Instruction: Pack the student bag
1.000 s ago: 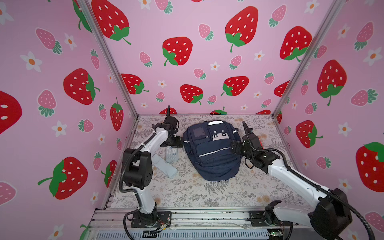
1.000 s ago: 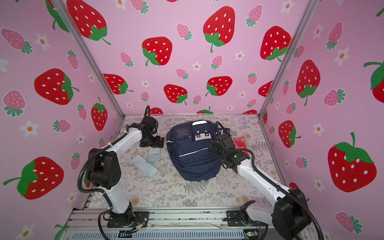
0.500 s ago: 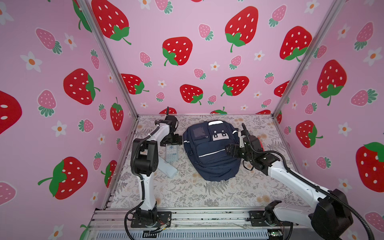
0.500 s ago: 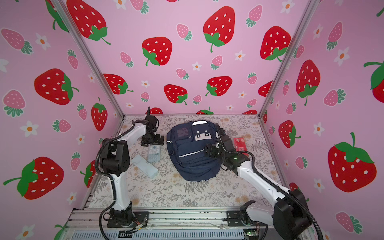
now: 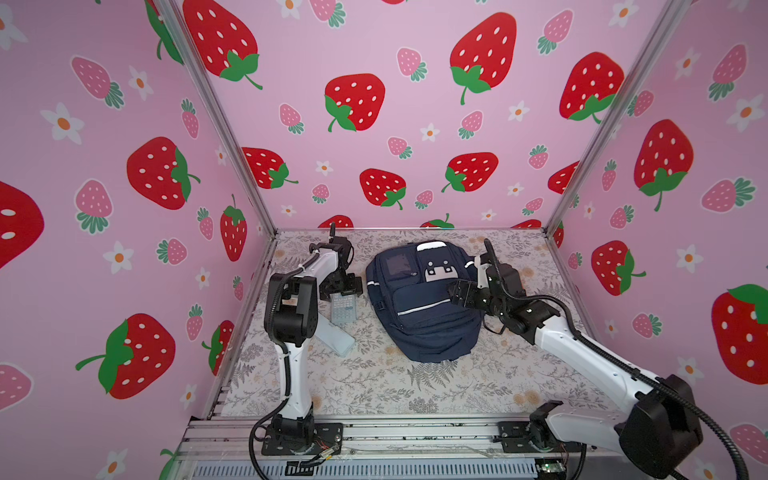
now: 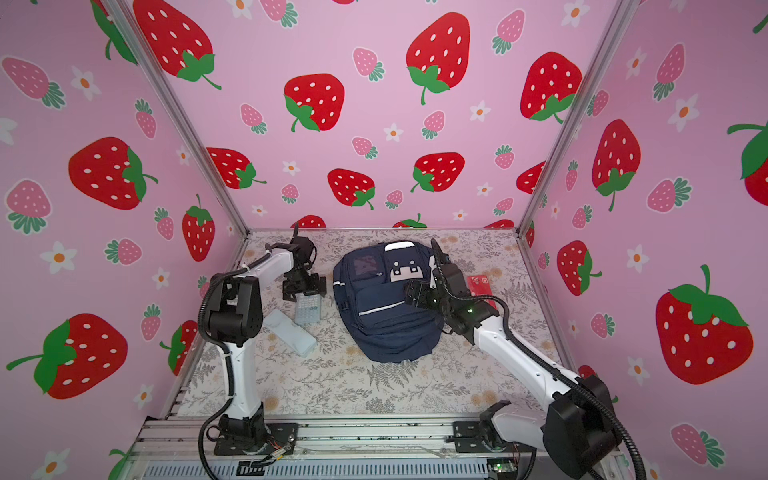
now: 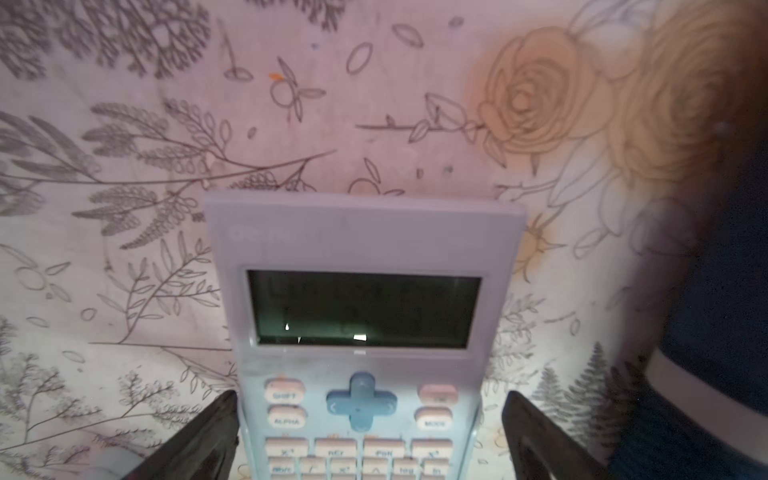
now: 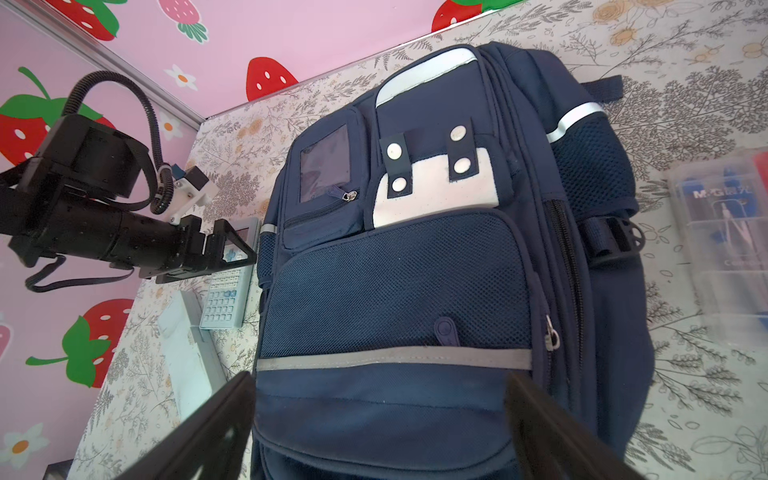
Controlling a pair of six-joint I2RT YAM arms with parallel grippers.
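The student bag (image 5: 424, 307) (image 6: 386, 311) is a navy backpack lying flat on its back in the middle of the floral table, white patch up; it fills the right wrist view (image 8: 415, 270). My right gripper (image 5: 461, 293) (image 6: 417, 295) (image 8: 380, 378) hovers open over the bag's right front, its jaws spanning the lower front pocket with nothing between them. A pale blue calculator (image 5: 344, 307) (image 6: 308, 309) (image 7: 361, 311) lies left of the bag. My left gripper (image 5: 343, 286) (image 6: 305, 289) (image 7: 369, 399) is open, one finger on each side of the calculator's top half.
A pale blue pencil case (image 5: 334, 336) (image 8: 187, 345) lies near the calculator, toward the front left. A clear box of drawing tools (image 8: 727, 249) with a red insert (image 6: 480, 284) sits right of the bag, behind my right arm. Pink walls enclose three sides.
My right gripper has slid left from the bag's right edge onto its front. The left arm has folded upright and its gripper has come down around the calculator.
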